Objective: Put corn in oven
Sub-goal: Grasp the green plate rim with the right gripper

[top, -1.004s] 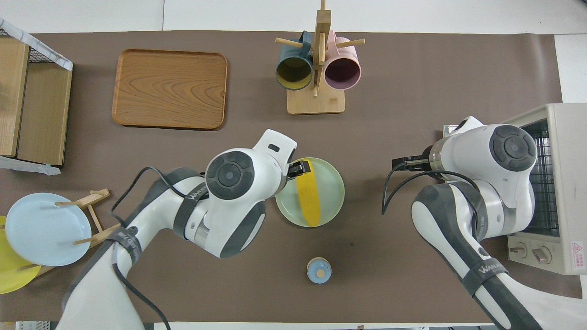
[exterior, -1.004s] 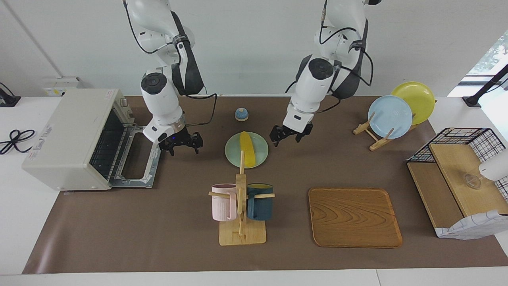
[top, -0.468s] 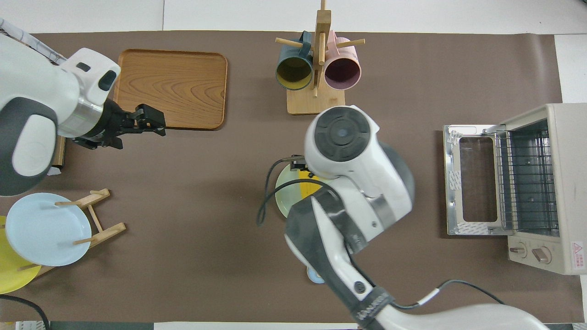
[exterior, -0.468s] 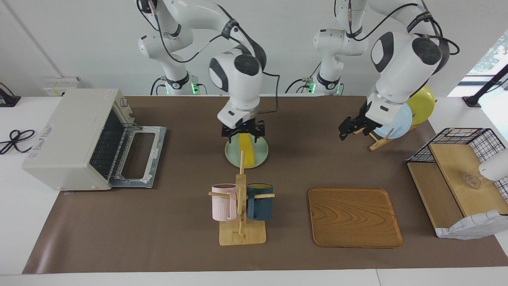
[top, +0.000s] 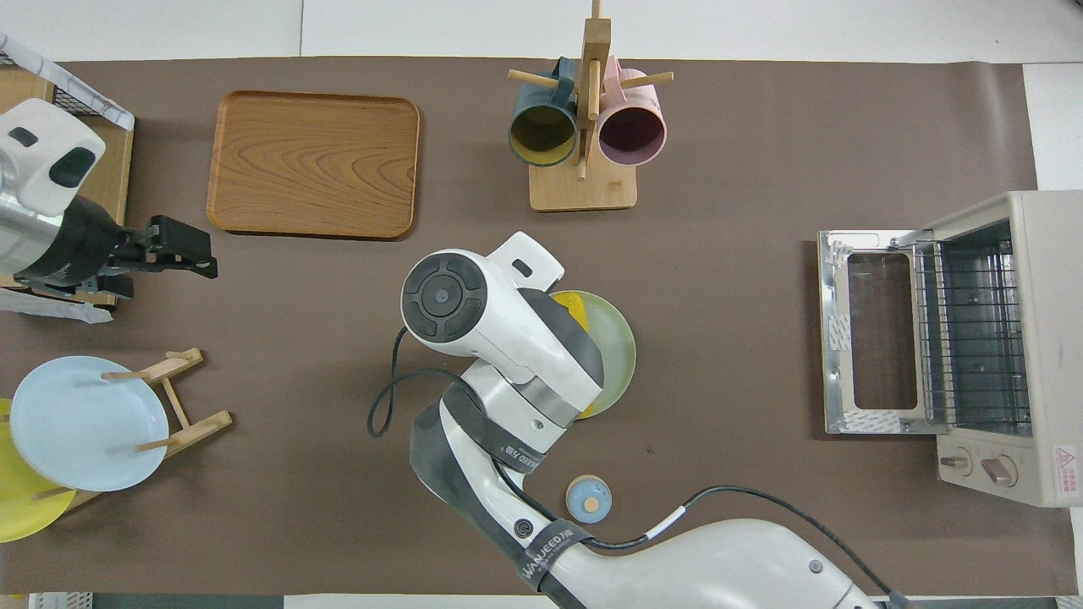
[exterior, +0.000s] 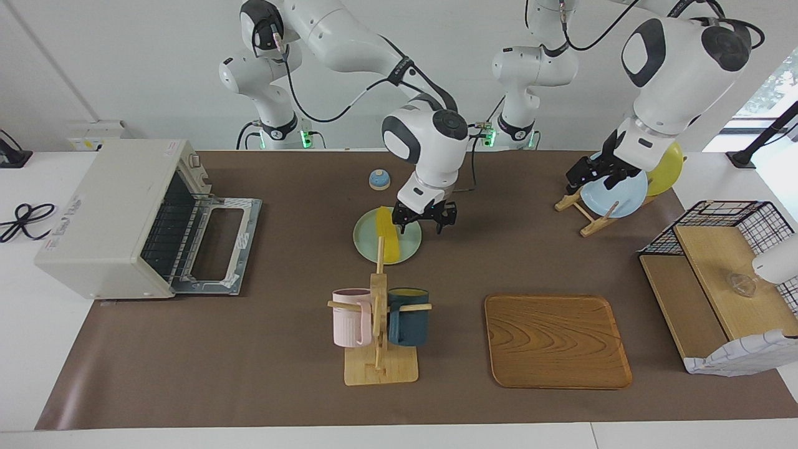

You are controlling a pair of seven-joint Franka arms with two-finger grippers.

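The counter (exterior: 262, 349) has a brown mat on it. The oven (exterior: 118, 218) sits at the right arm's end of the counter. Its door (exterior: 215, 249) lies flat and open, so the wire rack (exterior: 163, 232) inside is ready for food.

The wooden tray (exterior: 557, 341) lies flat, farther from the robots. The mug stand (exterior: 379, 324) holds 2 mugs so they hang from its pegs.

The green plate (exterior: 368, 240) sits in the middle. The corn (exterior: 386, 236) lies flat on the green plate, not in the oven yet.

The right pincer (exterior: 424, 220) hangs low over the plate's edge, just beside the corn. Its fingers are apart and hold nothing. I think it is there to pick up the corn.

The left pincer (exterior: 592, 176) waits up in the air by the plate rack (exterior: 583, 209), out of the way. Its fingers are apart and hold nothing too
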